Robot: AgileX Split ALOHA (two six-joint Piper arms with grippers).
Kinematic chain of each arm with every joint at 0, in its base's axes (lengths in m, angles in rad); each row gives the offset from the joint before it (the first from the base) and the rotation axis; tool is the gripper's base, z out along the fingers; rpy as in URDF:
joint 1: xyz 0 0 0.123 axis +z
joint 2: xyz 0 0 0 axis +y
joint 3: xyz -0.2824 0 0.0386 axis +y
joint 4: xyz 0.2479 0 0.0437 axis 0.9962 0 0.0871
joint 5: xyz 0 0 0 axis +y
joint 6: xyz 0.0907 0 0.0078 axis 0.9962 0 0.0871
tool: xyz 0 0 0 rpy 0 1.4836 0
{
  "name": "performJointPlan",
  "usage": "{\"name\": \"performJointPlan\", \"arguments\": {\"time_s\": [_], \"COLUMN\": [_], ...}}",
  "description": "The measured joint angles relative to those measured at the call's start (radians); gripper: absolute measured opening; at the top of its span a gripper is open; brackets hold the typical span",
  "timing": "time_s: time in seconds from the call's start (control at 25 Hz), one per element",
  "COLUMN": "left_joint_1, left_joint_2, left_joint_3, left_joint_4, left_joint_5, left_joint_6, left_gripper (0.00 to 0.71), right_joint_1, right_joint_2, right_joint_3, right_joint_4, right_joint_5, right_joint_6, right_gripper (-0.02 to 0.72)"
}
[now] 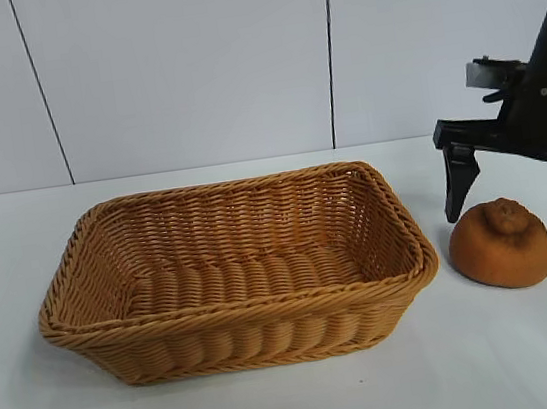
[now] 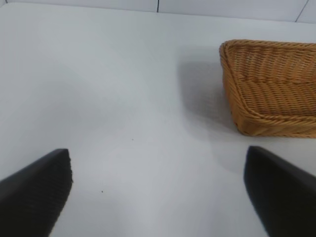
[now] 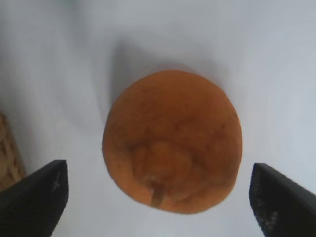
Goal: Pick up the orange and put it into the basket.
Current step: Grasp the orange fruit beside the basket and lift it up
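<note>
Two claws are present, and only one is placed to act. The right claw hangs above the orange, pointing down, with its jaws spread wide; nothing is held. In the exterior view one finger stands just beside the orange on the basket side and the other just beyond it on the far side, so the fruit lies between and below them. The right wrist view confirms this: the orange sits nearly centred between the two fingertips, which flank it with white surface showing on either side. No contact is visible.

The orange rests on the surface just beside the short end of the basket, apart from it. It is a flattened round with no marked long axis; its knobby bump faces upward and slightly toward one side, so the line across the jaws meets the rounded flanks rather than the bump.

The basket is empty and upright.

The left claw is parked on the other side of the basket, well apart from the orange, also wide and holding nothing; only the basket's corner shows from it.

Judgement: the right arm is the nearer, and the coming move calls for a short straight descent, then closing across the flanks.
</note>
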Motion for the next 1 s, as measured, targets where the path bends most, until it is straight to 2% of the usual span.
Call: {"name": "performJointPlan", "arguments": {"time_s": [0.08,0.16,0.24,0.4,0.52,0.76,1.0], "left_joint_1": [0.0,0.0,0.0,0.0,0.0,0.0,0.0], "left_joint_2": [0.0,0.0,0.0,0.0,0.0,0.0,0.0], "left_joint_3": [0.0,0.0,0.0,0.0,0.0,0.0,0.0], "left_joint_4": [0.0,0.0,0.0,0.0,0.0,0.0,0.0], "left_joint_5": [0.001,0.0,0.0,0.0,0.0,0.0,0.0], "left_joint_6": [0.0,0.0,0.0,0.0,0.0,0.0,0.0], "left_gripper": [0.673,0.673,0.673,0.673,0.673,0.673,0.673], "right_joint_1": [0.0,0.0,0.0,0.0,0.0,0.0,0.006], "right_joint_2": [0.025,0.036,0.037,0.037,0.032,-0.012,-0.149], "right_joint_3": [0.0,0.0,0.0,-0.001,-0.002,-0.003,-0.06], "right_joint_4": [0.0,0.0,-0.002,-0.011,-0.012,-0.013,-0.018], "right_joint_5": [0.001,0.002,0.003,0.015,0.025,0.039,0.125], "right_joint_6": [0.001,0.001,0.001,0.001,-0.009,-0.02,-0.043], "right_gripper": [0.682,0.647,0.551,0.268,0.097,0.085,0.085]}}
